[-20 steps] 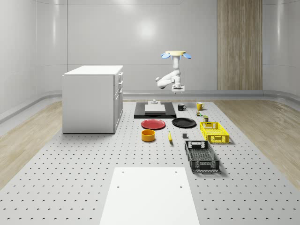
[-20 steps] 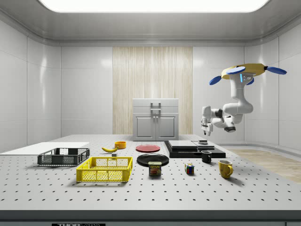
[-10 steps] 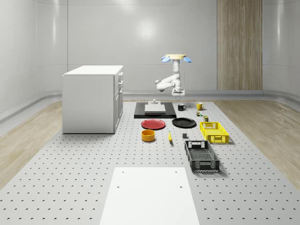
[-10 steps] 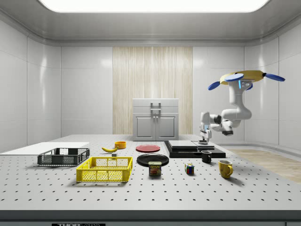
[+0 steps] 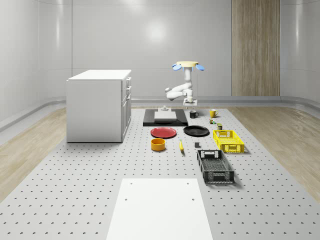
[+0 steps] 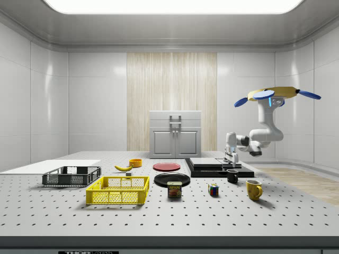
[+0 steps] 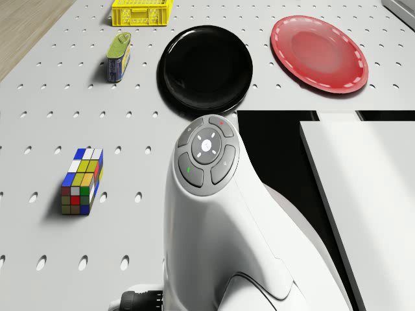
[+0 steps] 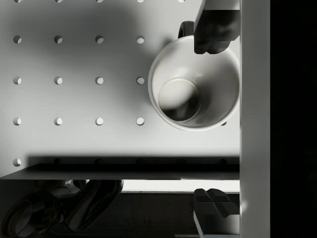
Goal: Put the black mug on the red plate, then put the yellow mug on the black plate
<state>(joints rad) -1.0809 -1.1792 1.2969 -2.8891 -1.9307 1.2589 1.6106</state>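
The black mug (image 5: 193, 114) (image 6: 232, 176) stands on the table beside the black platform, and the wrist view looks down into its white inside (image 8: 183, 94). The yellow mug (image 5: 213, 113) (image 6: 253, 189) stands close by. The red plate (image 5: 164, 132) (image 7: 319, 53) and the black plate (image 5: 196, 131) (image 7: 205, 68) lie side by side nearer the table's middle. The drone (image 5: 188, 65) (image 6: 275, 94) hovers over the mugs' end of the table. My gripper (image 5: 190, 103) (image 6: 231, 160) (image 8: 215, 115) hangs open just above the black mug, one finger (image 8: 216, 25) over the rim by the handle.
A black platform (image 5: 165, 119) with a white block lies next to the black mug. A Rubik's cube (image 7: 82, 181) and a can (image 7: 119, 57) sit near the plates. A yellow basket (image 5: 228, 140), a black basket (image 5: 215, 166), an orange bowl (image 5: 158, 144), a banana (image 5: 181, 145) and a white cabinet (image 5: 99, 105) stand further off.
The drone has sunk lower and the arm has brought the gripper down from well above the platform to just over the black mug. The mugs and plates have not moved.
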